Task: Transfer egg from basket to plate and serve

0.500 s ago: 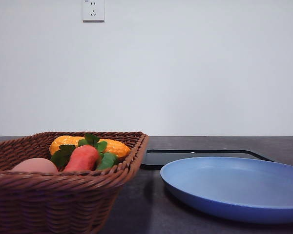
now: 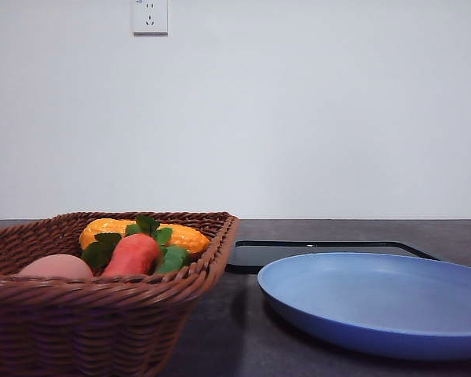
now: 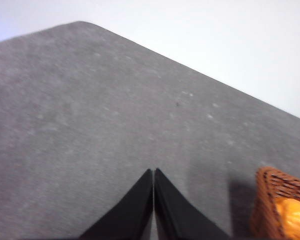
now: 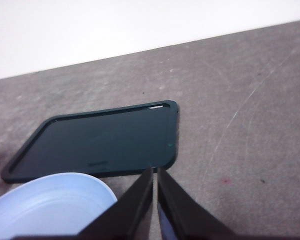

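Note:
The brownish-pink egg (image 2: 56, 267) lies in the near left part of the brown wicker basket (image 2: 102, 314), beside an orange-red carrot (image 2: 132, 254) with green leaves. To the right of the basket the wide blue plate (image 2: 377, 302) rests on the table with nothing on it. In the left wrist view my left gripper (image 3: 153, 172) is shut, its black fingers touching, above bare grey table with a corner of the basket (image 3: 272, 200) off to one side. My right gripper (image 4: 155, 171) is shut too, hovering to the right of the plate.
A flat black tray (image 2: 322, 251) lies behind the plate; its near edge (image 4: 100, 145) sits just beyond my right fingers. A yellow-orange corn cob (image 2: 141, 233) lies at the back of the basket. A white wall with a socket (image 2: 150, 16) stands behind the table.

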Available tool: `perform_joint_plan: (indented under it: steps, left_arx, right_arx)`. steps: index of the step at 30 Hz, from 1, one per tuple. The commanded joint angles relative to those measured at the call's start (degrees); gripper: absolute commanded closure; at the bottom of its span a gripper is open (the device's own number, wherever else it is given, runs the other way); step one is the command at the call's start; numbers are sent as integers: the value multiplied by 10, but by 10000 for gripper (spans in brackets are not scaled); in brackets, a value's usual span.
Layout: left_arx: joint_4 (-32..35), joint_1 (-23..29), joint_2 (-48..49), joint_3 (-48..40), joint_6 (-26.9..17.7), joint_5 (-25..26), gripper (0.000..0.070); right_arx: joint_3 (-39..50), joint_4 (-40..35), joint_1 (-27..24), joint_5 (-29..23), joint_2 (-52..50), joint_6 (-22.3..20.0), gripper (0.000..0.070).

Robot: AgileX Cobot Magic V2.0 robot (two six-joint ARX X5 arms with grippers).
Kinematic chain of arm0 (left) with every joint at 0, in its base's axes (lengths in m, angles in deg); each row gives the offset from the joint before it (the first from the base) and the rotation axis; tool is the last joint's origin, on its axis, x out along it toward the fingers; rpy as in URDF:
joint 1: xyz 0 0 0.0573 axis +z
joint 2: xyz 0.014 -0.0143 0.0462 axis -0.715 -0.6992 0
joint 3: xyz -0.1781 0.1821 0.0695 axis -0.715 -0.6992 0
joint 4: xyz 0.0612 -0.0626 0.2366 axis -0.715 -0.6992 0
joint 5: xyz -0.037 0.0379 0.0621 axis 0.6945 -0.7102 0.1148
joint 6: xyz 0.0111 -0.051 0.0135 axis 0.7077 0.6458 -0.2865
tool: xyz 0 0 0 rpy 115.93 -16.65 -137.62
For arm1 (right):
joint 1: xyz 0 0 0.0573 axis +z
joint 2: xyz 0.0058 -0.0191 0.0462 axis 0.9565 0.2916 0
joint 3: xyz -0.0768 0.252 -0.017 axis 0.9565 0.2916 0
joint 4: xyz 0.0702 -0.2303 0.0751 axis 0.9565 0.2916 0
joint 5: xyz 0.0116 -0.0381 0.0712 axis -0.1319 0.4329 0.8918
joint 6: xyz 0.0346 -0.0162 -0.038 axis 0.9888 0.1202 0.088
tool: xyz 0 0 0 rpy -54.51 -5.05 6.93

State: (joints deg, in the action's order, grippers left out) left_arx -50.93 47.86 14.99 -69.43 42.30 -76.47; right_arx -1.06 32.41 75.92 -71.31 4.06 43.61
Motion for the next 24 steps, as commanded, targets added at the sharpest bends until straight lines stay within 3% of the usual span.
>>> perform_joint_plan:
  steps: [1, 10, 17, 24]
  left_arx:
    - [-6, 0, 0, -6, 16, 11, 700]
    - [-52, 0, -23, 65, 60, 107, 700]
    - [-57, 0, -95, 127, 58, 134, 700]
    - [-57, 0, -206, 208, 16, 208, 700]
  right_arx:
    - [-9, -4, 0, 0, -2, 25, 700]
    - [-96, 70, -1, -5, 24, 40, 700]
    - [-191, 119, -1, 4, 104, 39, 700]
    - [-276, 180, -1, 51, 217, 23, 700]
